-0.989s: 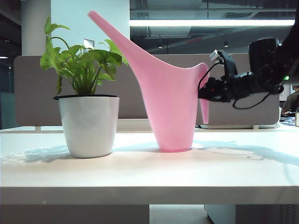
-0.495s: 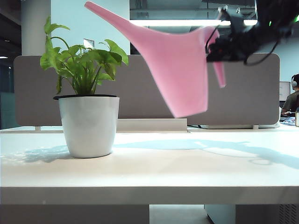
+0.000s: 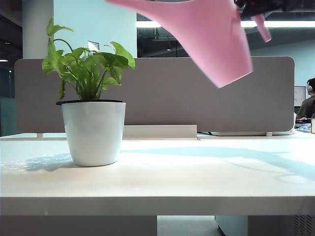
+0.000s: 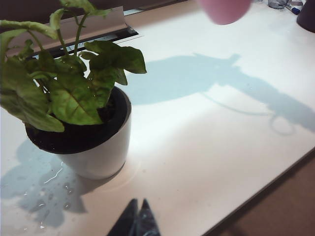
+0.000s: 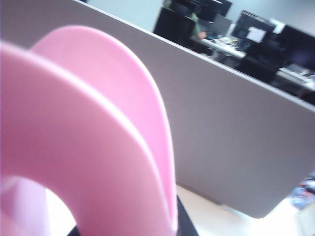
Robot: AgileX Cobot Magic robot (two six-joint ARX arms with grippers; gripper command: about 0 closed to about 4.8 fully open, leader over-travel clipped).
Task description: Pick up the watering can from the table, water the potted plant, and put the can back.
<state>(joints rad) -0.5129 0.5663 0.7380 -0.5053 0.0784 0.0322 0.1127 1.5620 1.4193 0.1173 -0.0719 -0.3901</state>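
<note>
Since a second ago, I saw the watering can (image 3: 216, 39) rise off the table (image 3: 157, 177) to the frame's top, the right gripper (image 3: 256, 7) clamped on its handle. The left gripper (image 4: 135, 221) sat together, well above the table. Tilted, the can risked slipping or spilling short.

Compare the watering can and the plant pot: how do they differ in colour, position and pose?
The watering can is pink; the plant pot is white with a black rim. The can hangs tilted in the air, held by the right gripper; the pot stands upright on the table. Both have tapered bodies.

No legible txt, labels or nos. — wall sign (image 3: 93, 45) too small.
</note>
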